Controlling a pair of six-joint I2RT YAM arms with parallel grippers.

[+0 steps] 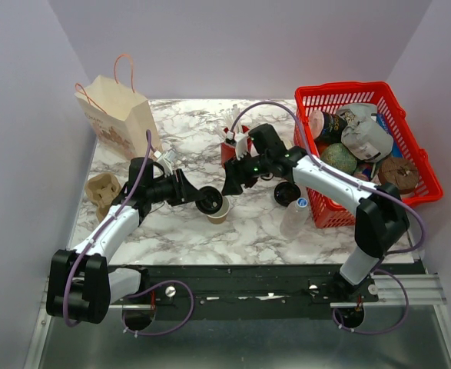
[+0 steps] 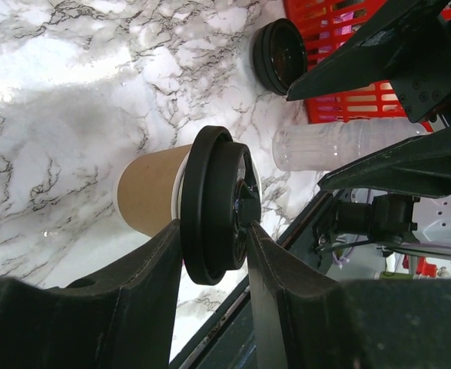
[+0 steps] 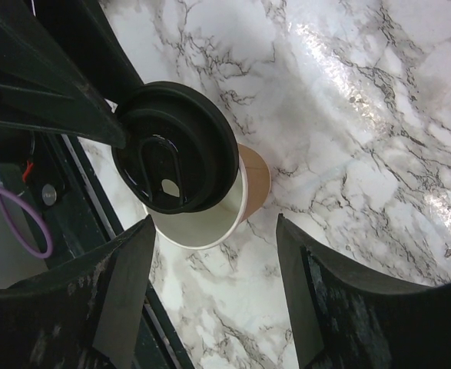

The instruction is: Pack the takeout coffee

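The takeout coffee (image 1: pixel 216 211) is stood upright on the marble table (image 1: pixel 248 231) at 7 o'clock from the red cup (image 1: pixel 228 152), its black lid (image 2: pixel 210 207) set askew and clamped at the rim between the left fingers (image 2: pixel 152 265), while the right fingers (image 3: pixel 129 269) are held apart at its 1 o'clock.

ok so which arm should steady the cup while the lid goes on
Right, probably: the right gripper is open with the cup just beyond its fingertips, while the left gripper is shut on the black lid, not yet seated.
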